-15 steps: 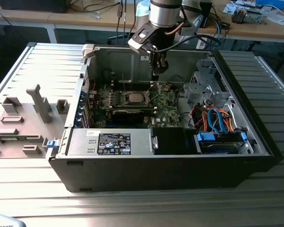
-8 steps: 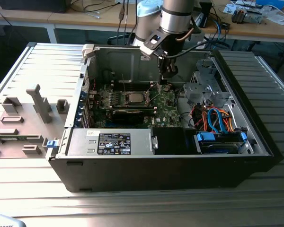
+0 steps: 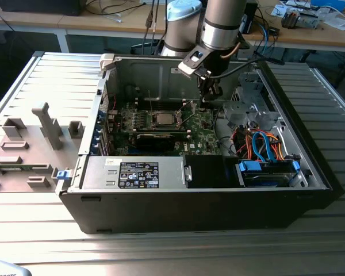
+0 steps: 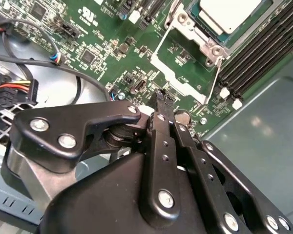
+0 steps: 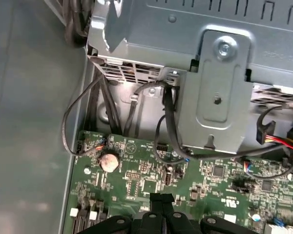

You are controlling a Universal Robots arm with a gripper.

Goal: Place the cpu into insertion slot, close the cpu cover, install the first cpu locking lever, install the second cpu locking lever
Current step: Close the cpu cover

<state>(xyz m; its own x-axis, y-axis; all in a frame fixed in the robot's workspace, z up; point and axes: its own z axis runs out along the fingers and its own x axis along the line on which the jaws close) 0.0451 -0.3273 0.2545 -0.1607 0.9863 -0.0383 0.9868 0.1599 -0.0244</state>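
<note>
- Silvery-tan metal marks the cpu (image 4: pixel 229 12). It is seated flat inside the insertion slot (image 4: pixel 201 37), so the chip looks already placed.
- Next to the slot lies the cpu cover (image 4: pixel 177 79), swung open. Through its square window I see bare green board (image 4: pixel 102 44), not the chip, so I judge the cover not yet closed.
- The cover lies between the slot and my claw (image 4: pixel 160 97). Its hinge side meets the slot's rim, and its free edge is the side nearest my fingertips.
- My claw is clenched, the two fingers pressed together to a narrow point, and I can make out nothing between them. Whether the tip touches the cover's free edge or only hovers just beside it, I cannot tell.
- As I judge it, the relation that matters is this: from my claw the cover's free edge comes first, then its window, then the slot with the chip beyond. Closing the cover means folding it away from me over the slot.
- On the slot's flanks, next to the hinge side, run long black memory slots (image 4: pixel 263 48), parallel to those sides of it.
- In the exterior view my claw (image 3: pixel 210 100) hangs inside the open computer case (image 3: pixel 190 190), to the exterior view's right of the slot. The case rests on the ribbed metal desk (image 3: pixel 161 253).
</note>
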